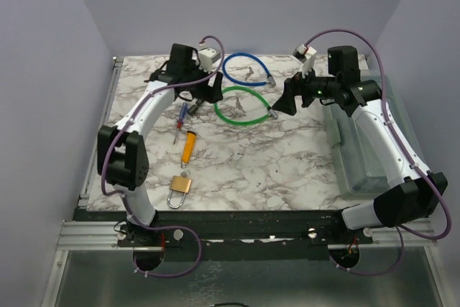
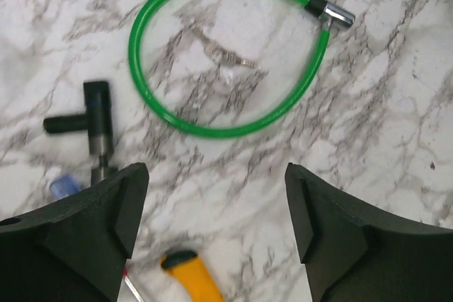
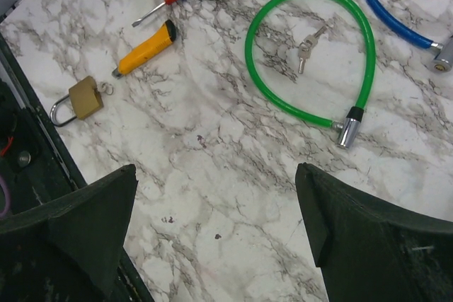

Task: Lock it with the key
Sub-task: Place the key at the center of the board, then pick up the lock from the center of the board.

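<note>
Both claws hang released above the bench (image 1: 273,163), jaws spread wide and holding nothing. The left claw (image 2: 216,196) hovers near the green cable lock (image 2: 212,130). Its keys (image 2: 228,59) lie loose inside the loop, plain to reach. The right claw (image 3: 216,189) looks down on the cable's metal head (image 3: 348,131), just waiting idle. The brass padlock (image 3: 83,97) lies well apart, by the bench's near edge.
</note>
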Tool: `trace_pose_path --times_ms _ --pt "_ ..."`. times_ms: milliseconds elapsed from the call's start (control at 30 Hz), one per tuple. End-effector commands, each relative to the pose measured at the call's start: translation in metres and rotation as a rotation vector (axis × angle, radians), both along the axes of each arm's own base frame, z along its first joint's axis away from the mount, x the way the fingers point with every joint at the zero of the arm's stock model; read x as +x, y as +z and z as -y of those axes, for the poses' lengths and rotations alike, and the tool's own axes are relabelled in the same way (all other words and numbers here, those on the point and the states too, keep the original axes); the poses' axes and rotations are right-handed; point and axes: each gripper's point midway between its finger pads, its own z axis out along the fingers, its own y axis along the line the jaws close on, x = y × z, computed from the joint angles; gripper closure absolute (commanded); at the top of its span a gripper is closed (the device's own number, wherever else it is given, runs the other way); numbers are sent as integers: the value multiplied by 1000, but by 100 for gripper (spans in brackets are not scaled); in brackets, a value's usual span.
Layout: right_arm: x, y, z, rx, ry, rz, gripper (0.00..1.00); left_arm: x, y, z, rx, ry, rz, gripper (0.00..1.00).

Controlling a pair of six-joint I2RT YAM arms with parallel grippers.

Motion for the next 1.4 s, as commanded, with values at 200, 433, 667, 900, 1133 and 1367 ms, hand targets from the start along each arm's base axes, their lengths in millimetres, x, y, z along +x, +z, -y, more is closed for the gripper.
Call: trace_pose_path --times_ms 200,433,667,900,1133,1367 --pt "-8 -8 4 -14 14 10 0 -137 6 -104 86 157 -201 10" --pt "-7 -7 3 -13 21 8 0 -205 -19 -132 224 131 -306 1" --pt "-8 -9 1 -8 32 -5 0 -266 -60 -154 407 -225 -237 1" --pt "-8 -13 -3 5 44 -30 0 -287 -81 -153 425 -433 -171 1" --pt "-5 -12 -7 22 53 -46 0 -291 -103 -150 478 -678 3 1" --pt "-4 -12 -7 27 49 -53 0 -285 -123 -143 506 -769 61 2"
